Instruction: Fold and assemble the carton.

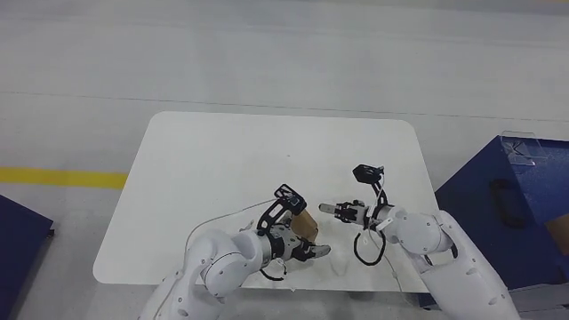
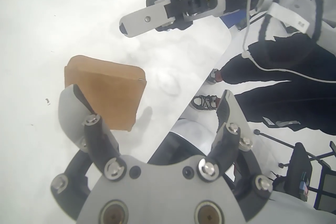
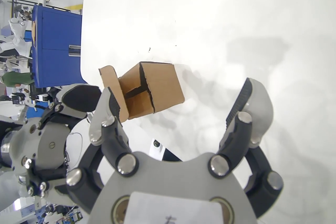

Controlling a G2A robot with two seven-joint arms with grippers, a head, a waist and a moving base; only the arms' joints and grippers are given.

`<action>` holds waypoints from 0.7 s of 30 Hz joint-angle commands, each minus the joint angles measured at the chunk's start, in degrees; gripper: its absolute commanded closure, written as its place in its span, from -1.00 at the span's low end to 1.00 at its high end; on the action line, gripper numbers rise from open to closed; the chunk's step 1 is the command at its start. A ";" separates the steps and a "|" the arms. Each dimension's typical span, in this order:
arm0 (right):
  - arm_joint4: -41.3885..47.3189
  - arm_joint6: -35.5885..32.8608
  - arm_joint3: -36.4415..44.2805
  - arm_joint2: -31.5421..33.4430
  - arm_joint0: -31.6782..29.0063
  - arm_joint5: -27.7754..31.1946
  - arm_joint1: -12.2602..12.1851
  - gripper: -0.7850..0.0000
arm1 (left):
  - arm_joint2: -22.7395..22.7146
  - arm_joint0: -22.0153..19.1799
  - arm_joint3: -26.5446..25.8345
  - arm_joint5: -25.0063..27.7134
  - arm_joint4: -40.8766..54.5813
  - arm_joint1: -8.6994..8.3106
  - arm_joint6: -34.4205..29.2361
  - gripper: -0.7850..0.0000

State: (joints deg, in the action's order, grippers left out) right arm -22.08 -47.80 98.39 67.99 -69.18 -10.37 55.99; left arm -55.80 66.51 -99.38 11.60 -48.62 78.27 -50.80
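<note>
Both claws stand spread wide and pinch nothing, the left gripper beside and the right gripper facing the small brown cardboard carton, which rests near the white table's front edge, likely so its loose end flap can be tucked.

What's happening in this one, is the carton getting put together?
A two-armed robot is working on a small brown carton lying near the robot's edge of the white table. Its end flaps are partly folded in, with one flap sticking out. The left gripper sits open right beside it, the right gripper open facing that end. Neither grips it.
</note>
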 commanded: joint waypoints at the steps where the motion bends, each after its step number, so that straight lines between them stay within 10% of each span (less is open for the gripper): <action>1: -1.79 -0.01 0.35 -1.13 0.05 0.07 0.10 -1.00 | 0.74 -1.02 1.44 -0.38 0.18 0.15 -0.11 -1.00; 21: -9.31 2.75 -3.79 -9.84 3.88 -4.38 2.57 -1.00 | 1.92 -1.85 4.32 -0.09 2.00 -0.19 0.86 -1.00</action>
State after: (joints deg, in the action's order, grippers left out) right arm -31.53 -44.95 95.05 58.31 -65.47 -14.79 58.46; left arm -54.16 64.78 -95.26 11.60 -46.58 78.05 -50.08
